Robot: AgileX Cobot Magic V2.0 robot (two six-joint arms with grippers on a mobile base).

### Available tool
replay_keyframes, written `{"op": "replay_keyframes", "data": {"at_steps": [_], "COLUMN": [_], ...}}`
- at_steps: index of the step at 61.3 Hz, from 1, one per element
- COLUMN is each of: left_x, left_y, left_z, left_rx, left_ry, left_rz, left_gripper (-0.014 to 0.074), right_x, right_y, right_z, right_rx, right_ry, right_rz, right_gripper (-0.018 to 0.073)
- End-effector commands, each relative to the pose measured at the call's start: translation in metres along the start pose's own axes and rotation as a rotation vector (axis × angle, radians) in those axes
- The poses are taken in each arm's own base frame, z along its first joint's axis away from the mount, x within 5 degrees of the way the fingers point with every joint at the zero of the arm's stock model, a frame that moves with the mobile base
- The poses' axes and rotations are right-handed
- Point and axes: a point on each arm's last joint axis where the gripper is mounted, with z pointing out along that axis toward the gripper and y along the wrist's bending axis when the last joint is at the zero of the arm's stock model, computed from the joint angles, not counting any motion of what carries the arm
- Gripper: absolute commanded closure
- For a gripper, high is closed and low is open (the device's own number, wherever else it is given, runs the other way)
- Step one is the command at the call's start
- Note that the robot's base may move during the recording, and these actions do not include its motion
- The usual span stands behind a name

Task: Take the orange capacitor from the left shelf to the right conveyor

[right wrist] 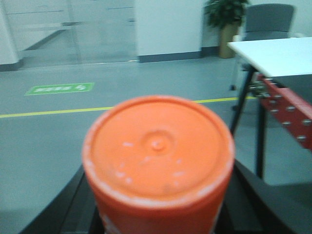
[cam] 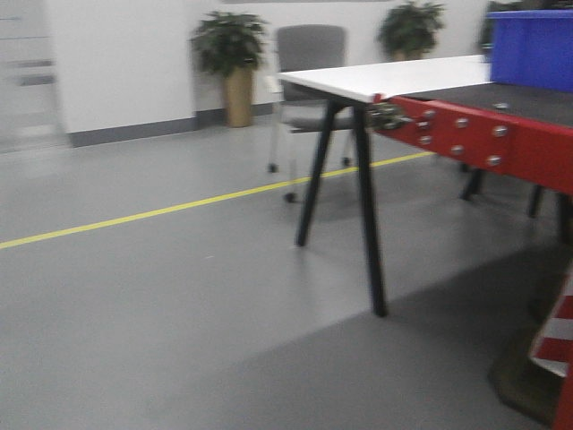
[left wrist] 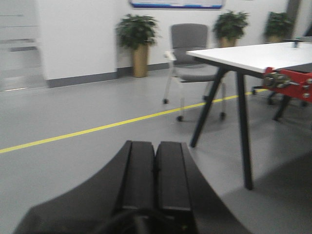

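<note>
Clearly the right tool [right wrist: 158, 214] grips the orange capacitor [right wrist: 158, 151] between its dark fingers, over the floor [right wrist: 44, 156], apart from the right conveyor [right wrist: 287, 114]. The left tool [left wrist: 155, 175] has its fingers pressed together, empty.

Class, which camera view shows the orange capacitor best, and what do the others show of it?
The right wrist view: the orange capacitor fills the foreground, its flat top facing the camera, dark fingers on either side. The front and left wrist views show none of it, only floor, table and conveyor.
</note>
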Motion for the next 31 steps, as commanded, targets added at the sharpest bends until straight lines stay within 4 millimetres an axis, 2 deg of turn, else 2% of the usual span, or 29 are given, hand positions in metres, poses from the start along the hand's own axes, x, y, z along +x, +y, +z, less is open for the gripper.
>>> {"op": "replay_keyframes", "data": {"at_steps": [1, 31], "left_x": [-0.0097, -0.0097], "left_y": [-0.0001, -0.0001], "left_z": [0.0003, 0.0003], "left_rx": [0.003, 0.003], "left_ry": [-0.082, -0.082], "left_rz": [-0.006, -0.006], "left_gripper": [0.0701, 0.0701], "right_x": [-0.0160, -0.0159], "right_y": [0.0029, 0.0028], "right_z": [-0.0015, -0.0015], "right_rx": [-0.022, -0.022], "right_ry": [-0.100, -0.100], "right_rz": [-0.020, -0.020], "right_gripper": [0.0504, 0.0504]}}
